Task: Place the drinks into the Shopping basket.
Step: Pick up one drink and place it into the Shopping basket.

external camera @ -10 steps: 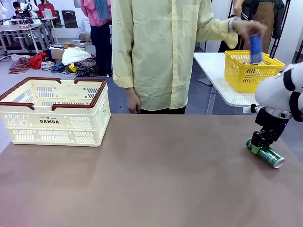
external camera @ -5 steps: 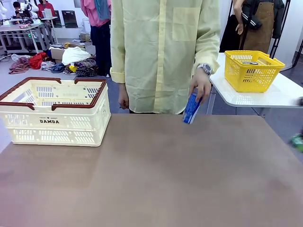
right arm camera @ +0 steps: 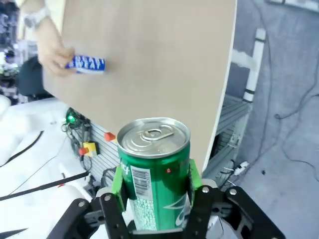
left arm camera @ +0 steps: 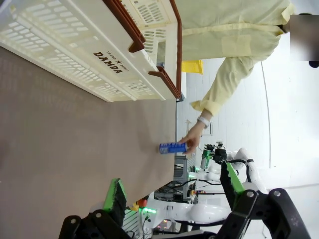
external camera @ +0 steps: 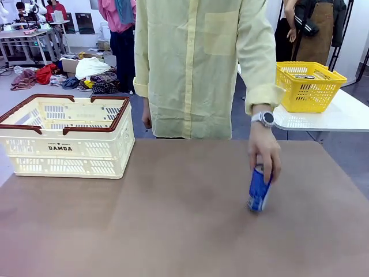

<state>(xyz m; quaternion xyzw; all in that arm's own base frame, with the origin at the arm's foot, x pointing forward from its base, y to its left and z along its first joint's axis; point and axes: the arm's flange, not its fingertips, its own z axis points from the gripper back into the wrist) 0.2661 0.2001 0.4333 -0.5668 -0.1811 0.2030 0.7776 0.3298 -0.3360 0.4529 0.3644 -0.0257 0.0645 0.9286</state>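
The right gripper [right arm camera: 155,188] clamps the green can [right arm camera: 154,149] between its pads. The left gripper [left arm camera: 172,186] gapes empty. A person's hand [external camera: 265,153] holds the blue can [external camera: 259,189] on the table [external camera: 173,225], well apart from the basket [external camera: 63,147].

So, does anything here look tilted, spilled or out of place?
Only the blue can: it leans slightly under the person's hand on the table, not yet set flat. The green can sits squarely in the right gripper. No spill or damage shows.
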